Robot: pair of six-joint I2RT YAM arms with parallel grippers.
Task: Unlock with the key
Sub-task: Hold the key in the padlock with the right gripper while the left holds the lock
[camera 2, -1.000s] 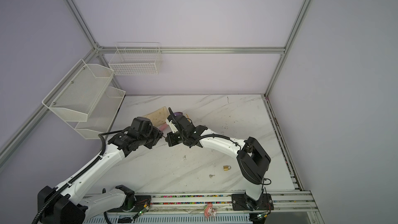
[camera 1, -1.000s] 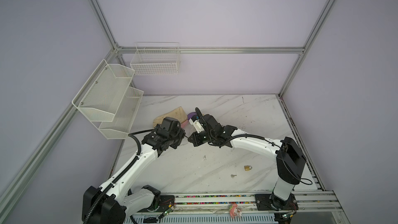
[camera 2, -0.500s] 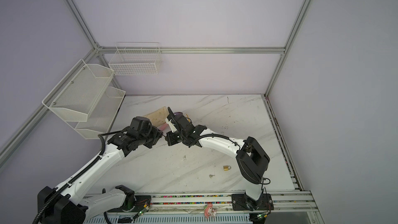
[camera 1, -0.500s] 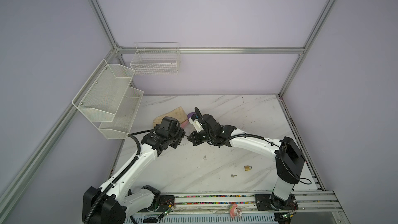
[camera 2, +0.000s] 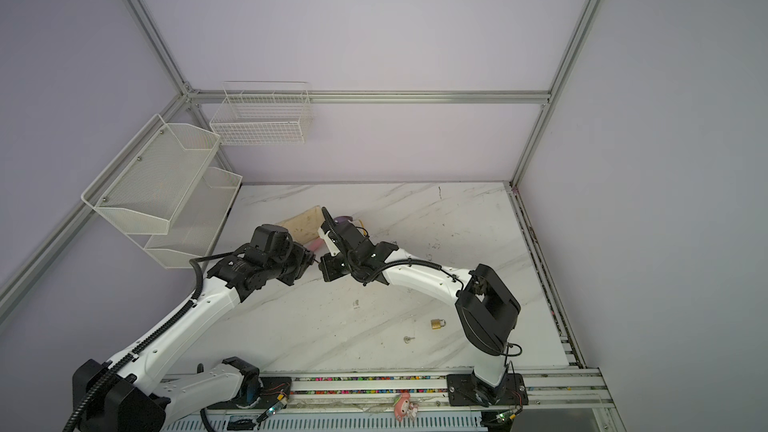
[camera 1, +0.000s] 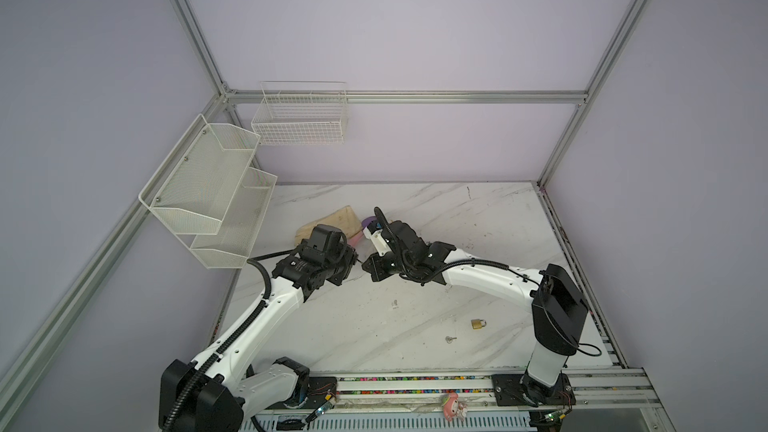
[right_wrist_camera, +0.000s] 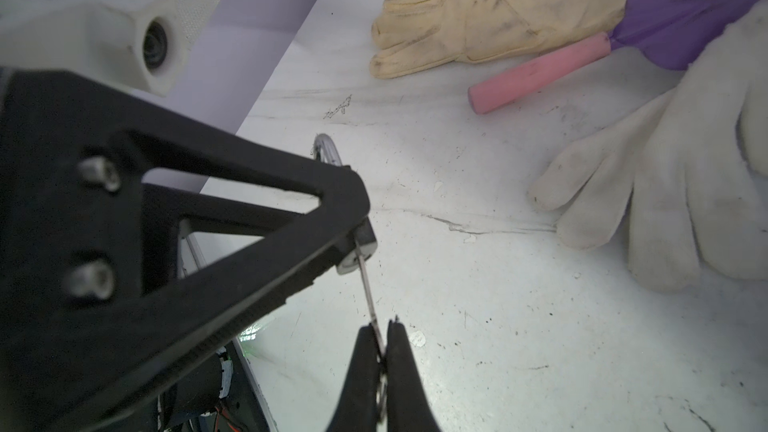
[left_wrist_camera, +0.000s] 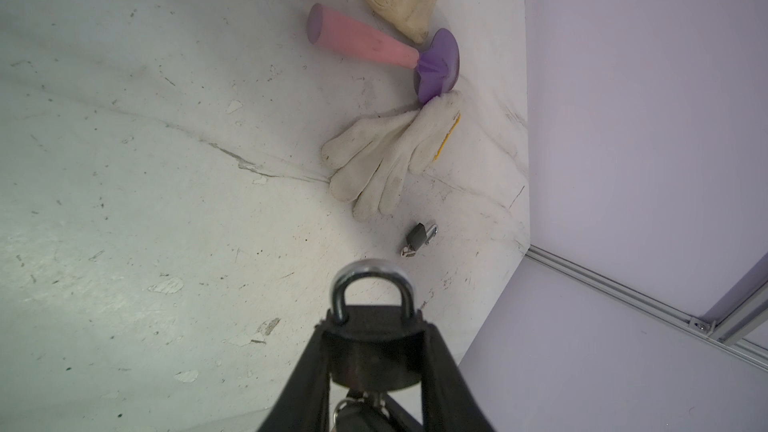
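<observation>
Right tool (right_wrist_camera: 384, 331) pinches the key (right_wrist_camera: 368, 284), blade entering the padlock (left_wrist_camera: 374, 351) that the left tool (left_wrist_camera: 376, 326) clamps above the desk (left_wrist_camera: 124, 160); both arms hold as a second ago, so the turn seems pending.

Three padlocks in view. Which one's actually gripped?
The big black padlock with the silver shackle, clamped in the left pincer. The brass padlock and the small grey padlock both lie loose on the table.
</observation>
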